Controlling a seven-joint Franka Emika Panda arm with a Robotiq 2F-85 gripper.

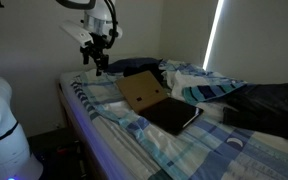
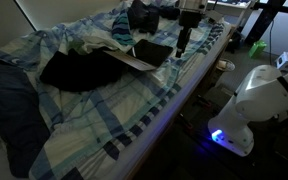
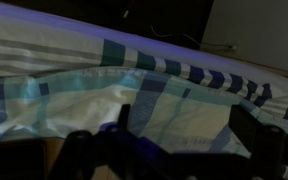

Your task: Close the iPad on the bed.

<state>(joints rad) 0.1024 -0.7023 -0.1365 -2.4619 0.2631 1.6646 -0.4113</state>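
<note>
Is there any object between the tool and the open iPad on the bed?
Nothing visible does. The tool hangs in the air, and only plaid sheet lies between it and the iPad, whose cover stands raised. The dark clothes lie beyond the iPad, away from the tool.

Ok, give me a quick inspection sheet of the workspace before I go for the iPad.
Surface: bed, rumpled blue plaid sheet.
Job's things: iPad open, tan cover propped up, dark screen lying flat.
Clutter: dark clothes heaped beside the iPad.
Grippers: gripper open, empty, above the sheet, apart from the iPad.
Cables: a few seen beyond the bed.
Surroundings: dim room, bright window strip; green object on the floor.
</note>
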